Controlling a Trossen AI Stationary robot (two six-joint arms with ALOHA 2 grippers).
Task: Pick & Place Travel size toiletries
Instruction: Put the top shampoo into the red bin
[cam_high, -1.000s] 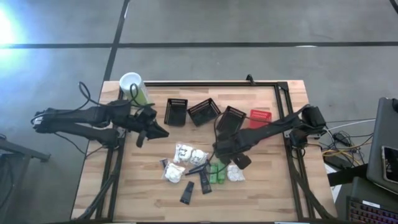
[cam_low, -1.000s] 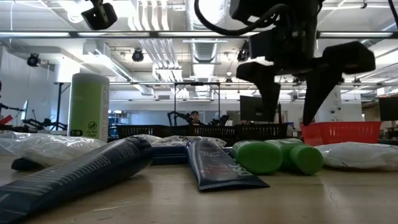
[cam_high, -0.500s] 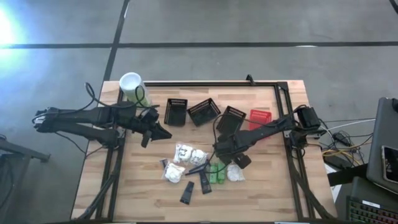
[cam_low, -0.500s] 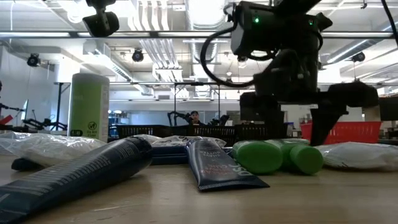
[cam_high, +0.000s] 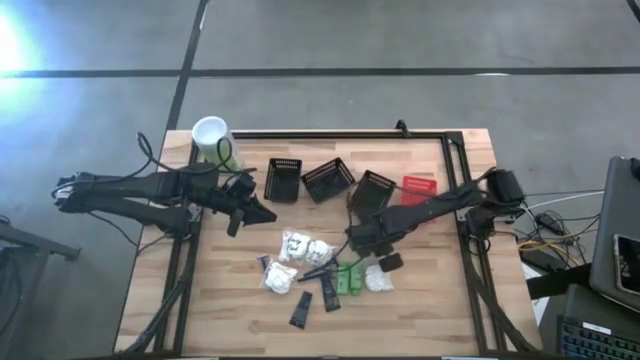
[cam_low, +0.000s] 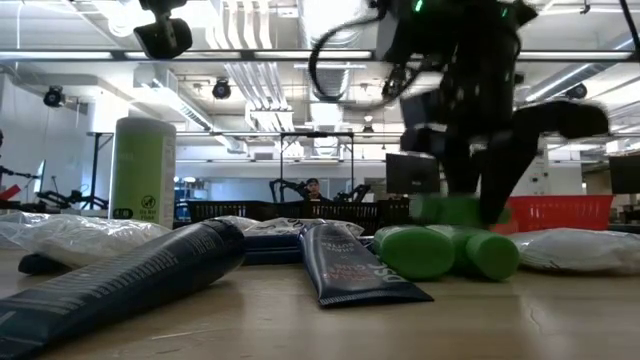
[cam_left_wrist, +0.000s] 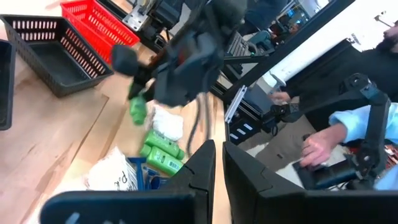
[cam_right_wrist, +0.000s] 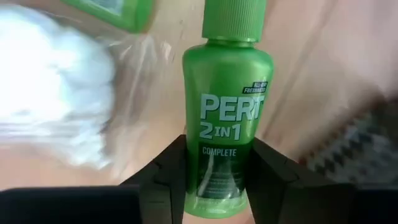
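The toiletries lie in a loose pile on the wooden table: white wrapped packets (cam_high: 304, 247), dark tubes (cam_high: 328, 291) and two green bottles (cam_low: 445, 253) lying on their sides. My right gripper (cam_high: 362, 241) is over the pile's right part, shut on a third green bottle (cam_right_wrist: 227, 118) marked PERT 2 in 1. My left gripper (cam_high: 262, 213) hangs shut in the air left of the pile, holding nothing. My right gripper pinches the green bottle's lower body (cam_right_wrist: 217, 180), near the end away from the cap (cam_right_wrist: 234, 17), between its two fingers (cam_right_wrist: 169, 175). The fingers point down from above and lie across the bottle. The bottle lies about level (cam_low: 452, 210), lifted clear of the two green ones.
Three black slotted baskets (cam_high: 328, 179) and a red one (cam_high: 418, 187) stand in a row along the far side. A tall pale-green canister with a white lid (cam_high: 212, 139) stands at the far left corner. A person's hand (cam_left_wrist: 320, 146) shows beyond the table's right edge.
My right gripper, open above the green bottles a second ago, has dropped onto them, rolled its wrist, shut on one and raised it slightly. That bottle now hangs above the other two, which have stayed in place.
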